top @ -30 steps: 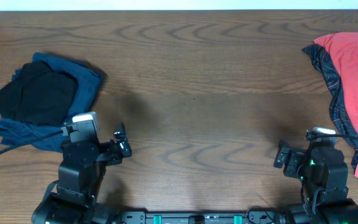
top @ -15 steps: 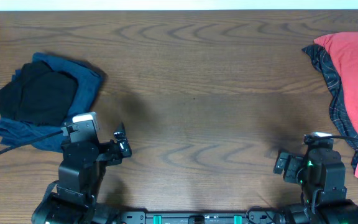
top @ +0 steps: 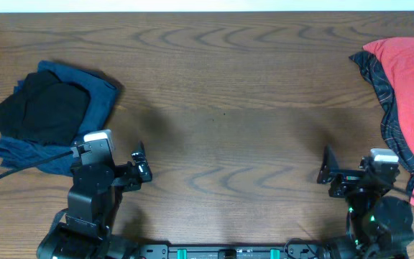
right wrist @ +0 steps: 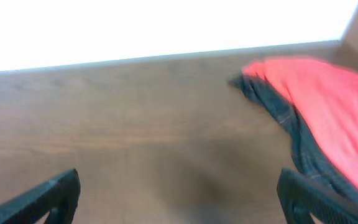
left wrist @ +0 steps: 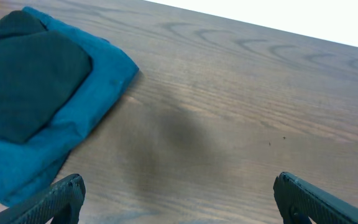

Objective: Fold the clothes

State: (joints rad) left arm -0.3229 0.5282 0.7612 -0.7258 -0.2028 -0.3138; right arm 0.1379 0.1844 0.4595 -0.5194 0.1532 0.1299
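Moved: the right arm's gripper has risen a little since a second ago. The left arm and every garment lie as before.
Left claw: the left gripper (top: 139,170) (left wrist: 178,191) is raised above the table at the near edge. Its two fingers (left wrist: 64,193) are spread wide with only bare wood between them, and it holds nothing.
Right claw: the right gripper (top: 328,175) (right wrist: 178,190) is also spread wide and holds nothing. Its fingers (right wrist: 58,191) frame bare wood.
Left pile: a black garment (top: 42,111) (left wrist: 27,78) lies bunched on top of a blue garment (top: 98,97) (left wrist: 98,87). The pile is at the table's left side, just beyond the left arm and apart from its fingers.
Right pile: a red garment (top: 412,75) (right wrist: 309,102) lies over a dark plaid piece (top: 379,83) (right wrist: 275,109) at the right edge. The plaid shows along the red garment's left border.
Surface: the wooden table (top: 221,93) lies between the two piles.
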